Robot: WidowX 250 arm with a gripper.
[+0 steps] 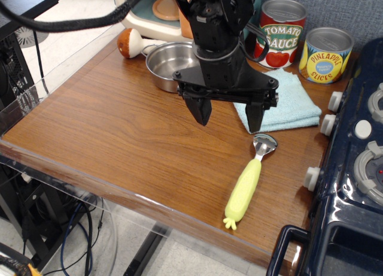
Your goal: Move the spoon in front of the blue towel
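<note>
The spoon (246, 185) lies flat on the wooden table (119, 138), its shiny metal bowl toward the towel and its pale yellow-green handle pointing at the front edge. The blue towel (287, 99) lies folded just behind the spoon's bowl, partly hidden by the arm. My gripper (227, 117) hangs open and empty above the table, up and to the left of the spoon, with its fingers (201, 111) wide apart and touching nothing.
A steel pot (170, 63) stands behind the gripper, with a brown-and-white mushroom toy (130, 42) to its left. A tomato sauce can (281, 33) and a pineapple can (326, 54) stand at the back. A dark blue toy stove (353, 168) borders the right side.
</note>
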